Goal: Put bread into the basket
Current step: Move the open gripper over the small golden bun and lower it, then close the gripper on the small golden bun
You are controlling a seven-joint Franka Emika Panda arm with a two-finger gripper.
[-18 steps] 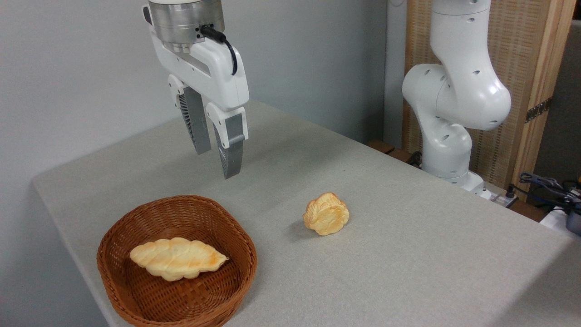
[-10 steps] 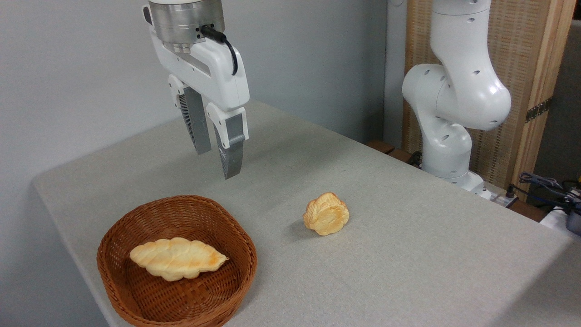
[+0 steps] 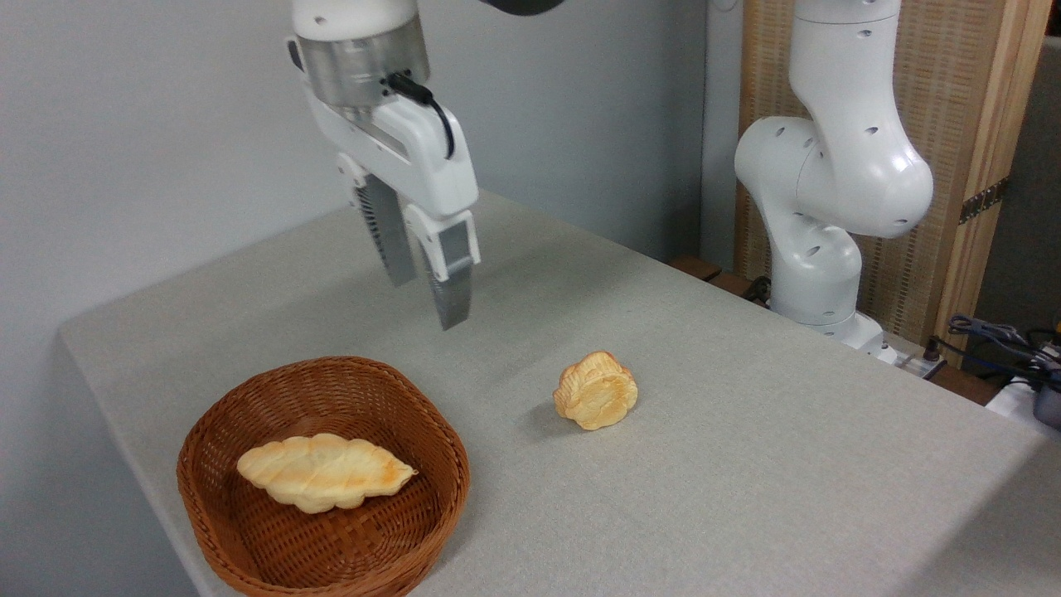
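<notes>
The bread (image 3: 596, 390), a small golden-yellow bun with a ridged top, lies on the grey table to the right of the basket. The basket (image 3: 217, 420) is reddish-brown wicker at the front left and holds a pale braided loaf (image 3: 323, 471). My gripper (image 3: 428, 296) hangs in the air above the table, up and to the left of the bread and behind the basket's right side. Its grey fingers (image 3: 452, 286) point down, stand open, and hold nothing.
The arm's white base (image 3: 821, 207) stands at the table's back right. A wooden panel (image 3: 953, 124) and cables (image 3: 1003, 344) are at the far right. The table (image 3: 746, 464) has its left edge just beyond the basket.
The gripper has shifted to the right, toward the bread, staying open and at about the same height. The bread, the loaf and the basket have not moved.
</notes>
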